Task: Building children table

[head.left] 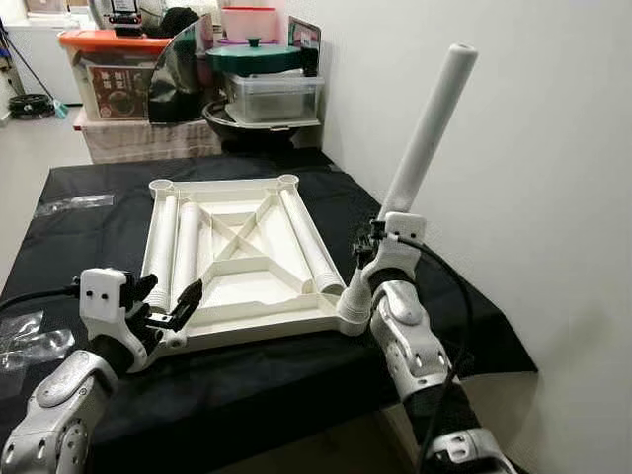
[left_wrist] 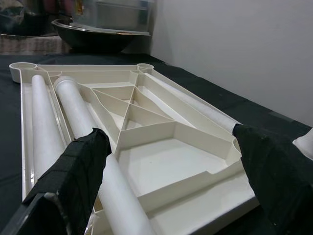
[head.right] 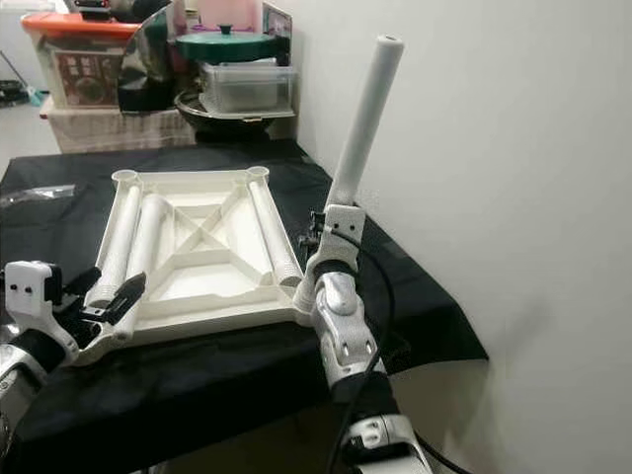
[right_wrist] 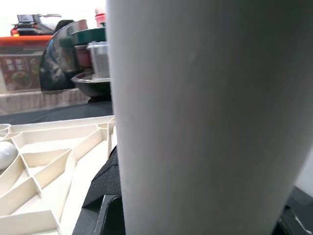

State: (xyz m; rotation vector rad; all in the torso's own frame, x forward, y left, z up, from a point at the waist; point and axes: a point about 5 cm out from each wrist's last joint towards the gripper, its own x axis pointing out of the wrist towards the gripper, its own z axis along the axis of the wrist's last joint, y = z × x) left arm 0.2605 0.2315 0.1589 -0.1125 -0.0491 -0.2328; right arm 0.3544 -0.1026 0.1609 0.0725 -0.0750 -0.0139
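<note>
White table leg stands in near-right corner socket of tabletop, long axis leaning up-right. Right gripper clamped on leg. Left gripper fingers apart at near-left edge.

Left arm: extended forward from the lower left, forearm angled inward, wrist level. The left hand sits low at the near left corner, its two black fingers spread wide apart and closed on nothing.

Right arm: raised from the lower right, forearm rising toward the near right corner, black cable looped along the wrist. The right hand is clamped around the lower part of a white tube, which stands tilted, top leaning right.
</note>
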